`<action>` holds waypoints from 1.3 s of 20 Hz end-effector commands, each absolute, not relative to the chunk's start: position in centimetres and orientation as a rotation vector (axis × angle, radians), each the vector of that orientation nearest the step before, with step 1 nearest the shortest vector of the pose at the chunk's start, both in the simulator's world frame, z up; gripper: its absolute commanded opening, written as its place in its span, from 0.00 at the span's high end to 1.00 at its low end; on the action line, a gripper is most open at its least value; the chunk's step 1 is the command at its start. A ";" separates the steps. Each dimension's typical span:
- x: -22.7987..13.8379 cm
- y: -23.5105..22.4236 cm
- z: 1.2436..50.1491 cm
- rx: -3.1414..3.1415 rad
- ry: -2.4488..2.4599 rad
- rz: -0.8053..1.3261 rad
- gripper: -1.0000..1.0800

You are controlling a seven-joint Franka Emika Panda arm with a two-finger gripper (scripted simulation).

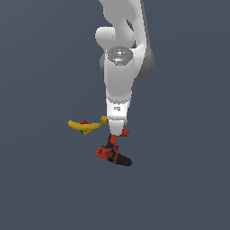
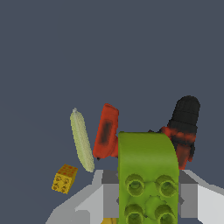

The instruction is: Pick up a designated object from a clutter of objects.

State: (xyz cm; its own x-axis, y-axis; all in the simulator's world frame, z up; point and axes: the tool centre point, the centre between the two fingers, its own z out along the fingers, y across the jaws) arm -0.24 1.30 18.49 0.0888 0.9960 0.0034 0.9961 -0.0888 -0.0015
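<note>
Five items we list in this clutter, plus the arm above them.

Item one: lime-green studded block [image 2: 148,175], seen large in the wrist view, sitting between the grey fingers [image 2: 189,199] of the gripper [image 2: 148,205]. We record the gripper as clamped on this block; in the exterior view the block is almost wholly hidden behind the white hand [image 1: 117,117].

Item two: red-and-black power drill [image 1: 112,154], lying on the dark floor below the hand in the exterior view; in the wrist view its black end rises just beyond the block.

The drill's red end seems to be the shape standing tilted beside the block in the wrist view; we count the small red spot next to the hand in the exterior view as the same end.

Item three: long, rounded pale green piece, near the drill's red end but apart from it.

Item four: small yellow cube [image 2: 64,178], dotted, set apart from the pale green piece.

Item five: yellow banana [image 1: 84,125], toward the exterior view's left of the hand, with small red and green bits touching it; we cannot tell what these are.
</note>
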 end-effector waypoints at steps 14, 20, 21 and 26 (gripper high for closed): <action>4.6 -11.4 30.8 -2.317 -2.117 -0.004 1.00; 6.1 -15.1 34.3 -2.319 -2.116 -0.002 1.00; 6.3 -15.6 34.8 -2.320 -2.116 -0.001 1.00; 7.4 -18.1 37.2 -2.322 -2.115 0.000 1.00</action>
